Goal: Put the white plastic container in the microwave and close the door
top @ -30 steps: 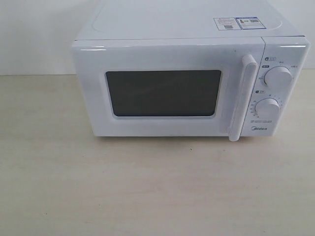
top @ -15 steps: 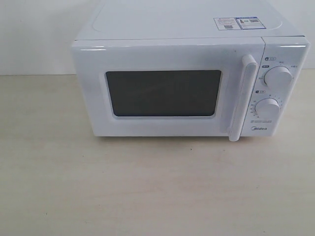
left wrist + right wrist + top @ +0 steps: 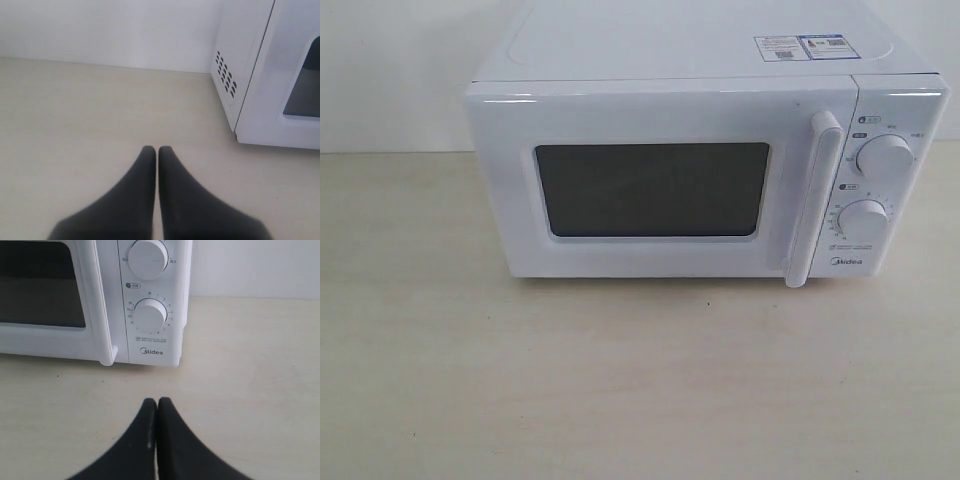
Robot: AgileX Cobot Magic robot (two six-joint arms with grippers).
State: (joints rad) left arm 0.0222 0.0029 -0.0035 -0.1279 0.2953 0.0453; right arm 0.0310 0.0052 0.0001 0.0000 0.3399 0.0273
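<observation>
The white Midea microwave [image 3: 700, 60] stands at the back of the table with its door [image 3: 510, 180] shut flush; the dark window and the tall white handle [image 3: 815, 200] face me. No white plastic container shows in any view. Neither gripper appears in the exterior view. In the left wrist view my left gripper [image 3: 157, 150] is shut and empty over bare table, off the microwave's [image 3: 260, 75] vented side. In the right wrist view my right gripper [image 3: 157, 402] is shut and empty in front of the lower dial [image 3: 149, 315] of the microwave [image 3: 176, 300].
A pale wood-grain table [image 3: 620, 380] stretches in front of and beside the microwave. A white wall [image 3: 390, 70] stands behind. Two stickers [image 3: 802, 46] lie on the microwave's top.
</observation>
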